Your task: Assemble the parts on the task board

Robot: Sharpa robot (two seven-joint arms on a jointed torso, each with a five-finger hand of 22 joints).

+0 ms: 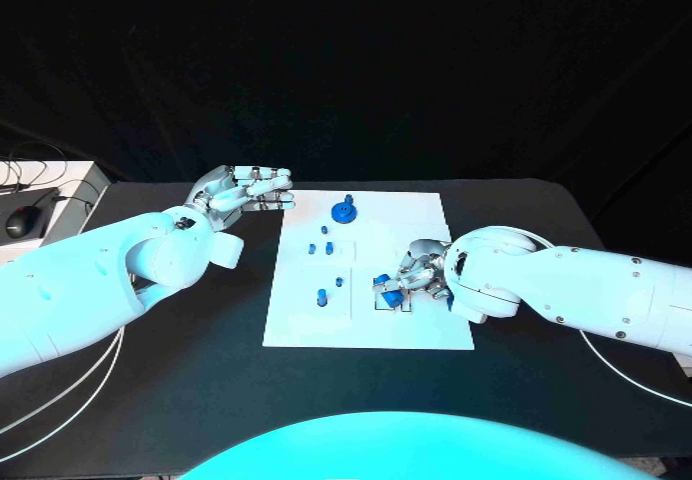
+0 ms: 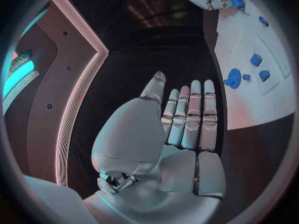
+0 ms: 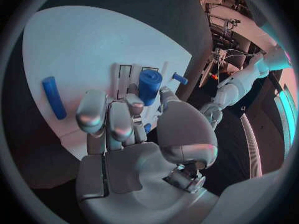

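Fingers (image 3: 134, 107) around blue cylinder (image 3: 149, 84)

We record two bulky white arm casings with smooth, rounded shells; small dark screw heads dot the right forearm. Thin white cables loop beneath each arm, toward 7 and 5 o'clock. The left hand (image 1: 241, 190) and right hand (image 1: 411, 277) are silver metal, with segmented fingers (image 2: 194, 115) and broad, smooth, domed thumb housings.
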